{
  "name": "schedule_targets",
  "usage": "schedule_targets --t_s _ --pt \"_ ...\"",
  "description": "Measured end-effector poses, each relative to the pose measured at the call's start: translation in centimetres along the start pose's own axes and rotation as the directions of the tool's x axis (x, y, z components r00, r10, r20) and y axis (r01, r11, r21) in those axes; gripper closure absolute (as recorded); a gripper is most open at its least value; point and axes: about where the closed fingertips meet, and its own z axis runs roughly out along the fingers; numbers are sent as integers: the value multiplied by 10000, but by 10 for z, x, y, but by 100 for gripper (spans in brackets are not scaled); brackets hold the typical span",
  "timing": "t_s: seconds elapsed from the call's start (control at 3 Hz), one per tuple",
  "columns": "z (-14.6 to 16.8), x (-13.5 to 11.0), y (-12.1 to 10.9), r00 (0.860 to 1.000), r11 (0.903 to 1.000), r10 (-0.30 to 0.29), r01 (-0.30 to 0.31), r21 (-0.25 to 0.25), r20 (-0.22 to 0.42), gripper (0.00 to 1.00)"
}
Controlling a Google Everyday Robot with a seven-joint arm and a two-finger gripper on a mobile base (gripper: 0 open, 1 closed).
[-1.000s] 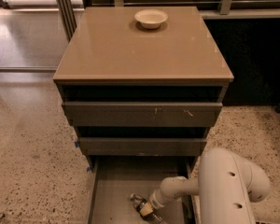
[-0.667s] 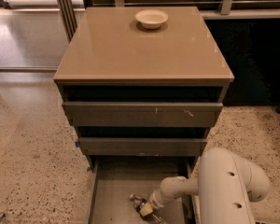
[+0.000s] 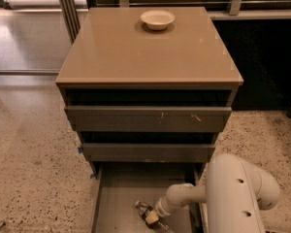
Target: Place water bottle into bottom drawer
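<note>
The bottom drawer [image 3: 119, 198] is pulled out at the foot of the cabinet, and its plain grey floor shows. My white arm reaches down into it from the lower right. My gripper [image 3: 151, 216] is low over the drawer floor near the front middle. A small clear object, seemingly the water bottle [image 3: 142, 208], lies at the gripper's tip inside the drawer, partly hidden by the gripper. I cannot tell if it rests on the floor or is held.
A cream shallow bowl [image 3: 157, 19] stands at the back of the tan cabinet top [image 3: 145, 57]. The two upper drawers [image 3: 148, 119] stand slightly out. My arm's bulky white link [image 3: 235, 198] covers the drawer's right side. Speckled floor lies around the cabinet.
</note>
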Motion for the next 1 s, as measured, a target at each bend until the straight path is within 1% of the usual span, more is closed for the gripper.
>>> schedule_targets --t_s 0.67,1.0 --pt "0 0 0 10000 10000 0 0 -1 0 8" --pt "0 0 0 10000 10000 0 0 -2 -1 0"
